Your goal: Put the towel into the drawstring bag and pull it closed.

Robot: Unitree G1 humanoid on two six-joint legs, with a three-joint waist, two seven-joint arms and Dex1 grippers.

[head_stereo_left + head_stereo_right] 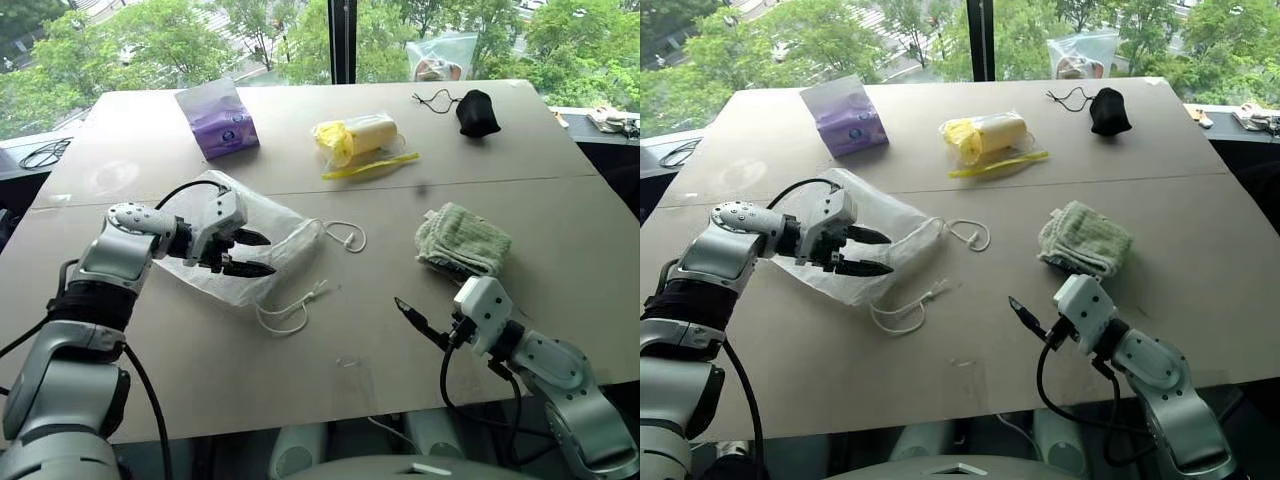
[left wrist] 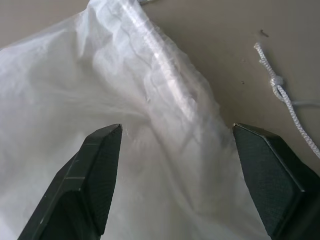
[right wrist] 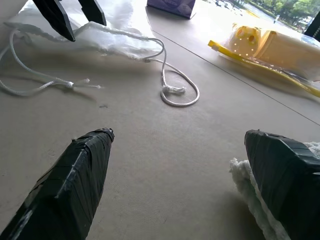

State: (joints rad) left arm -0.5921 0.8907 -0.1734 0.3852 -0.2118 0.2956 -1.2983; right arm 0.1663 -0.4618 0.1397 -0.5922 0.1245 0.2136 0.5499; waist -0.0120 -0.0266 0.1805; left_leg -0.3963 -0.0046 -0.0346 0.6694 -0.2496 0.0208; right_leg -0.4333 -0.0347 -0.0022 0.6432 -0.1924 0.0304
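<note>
Left wrist view shows your left gripper (image 2: 175, 170), fingers apart, over the thin, limp drawstring bag (image 2: 75, 100); pinch its gathered hem, right gripper (image 3: 180, 185) fingers apart.

Left arm is reaching in from seven o'clock, wrist angling downward, left gripper (image 1: 246, 252) pointing toward three o'clock with jaws standing apart. Right arm is extending from five o'clock, right gripper (image 3: 187, 165) spreading wide, holding nothing.
</note>
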